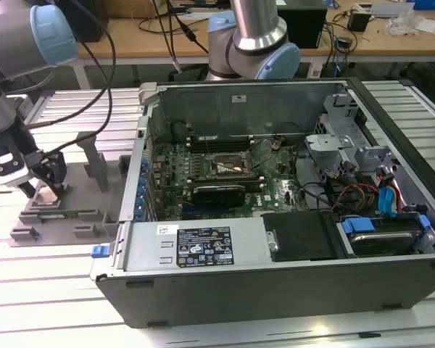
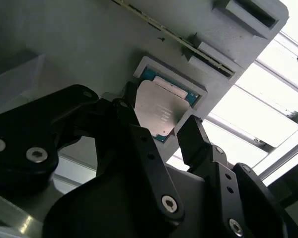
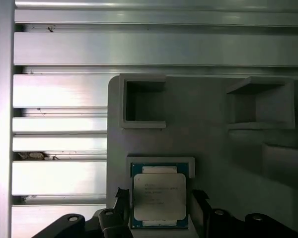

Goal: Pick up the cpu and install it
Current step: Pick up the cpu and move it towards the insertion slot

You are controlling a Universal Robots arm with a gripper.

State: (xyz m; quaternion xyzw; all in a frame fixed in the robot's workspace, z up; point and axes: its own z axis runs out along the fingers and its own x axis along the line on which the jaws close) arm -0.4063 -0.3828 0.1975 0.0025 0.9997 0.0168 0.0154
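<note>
The claw (image 2: 159, 124) stands open astride the cpu (image 2: 156, 105) in its grey fixture (image 2: 89, 49); closing off-centre could tilt or jam it.

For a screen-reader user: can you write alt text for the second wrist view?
A silver-topped cpu lies in a recess of the grey fixture, the black gripper open around it, a finger on either side. Bright table slats lie beyond.

Silver-grey arm (image 1: 7, 36), pale blue joint caps (image 1: 54, 32), black screw-studded tool (image 1: 47, 188)
</note>
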